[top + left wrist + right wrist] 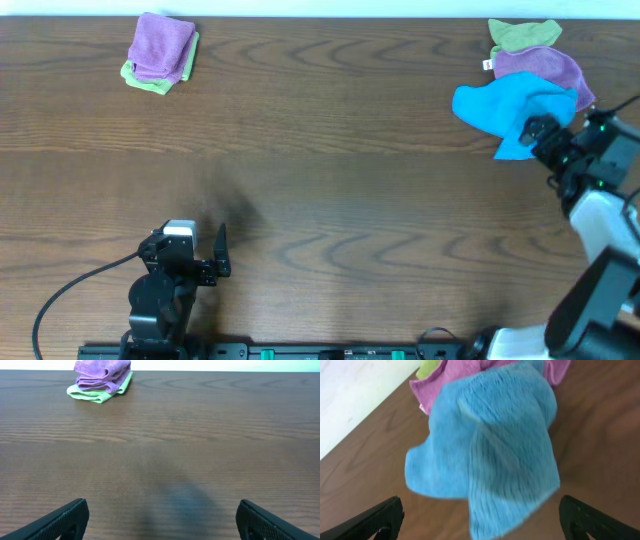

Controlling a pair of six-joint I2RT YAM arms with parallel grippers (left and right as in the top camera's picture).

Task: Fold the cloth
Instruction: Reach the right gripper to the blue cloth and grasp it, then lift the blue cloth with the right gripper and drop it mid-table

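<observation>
A crumpled blue cloth [503,108] lies at the right of the table, on top of a purple cloth [548,66] and a green cloth [523,34]. My right gripper [534,133] is open at the blue cloth's near edge. In the right wrist view the blue cloth [490,455] lies beyond the open fingers [480,522], blurred, with purple [455,377] behind it. My left gripper [222,250] is open and empty at the front left, over bare wood [160,520].
A folded purple cloth on a folded green one [160,50] sits at the far left; it also shows in the left wrist view [100,380]. A black cable [70,290] runs from the left arm's wrist.
</observation>
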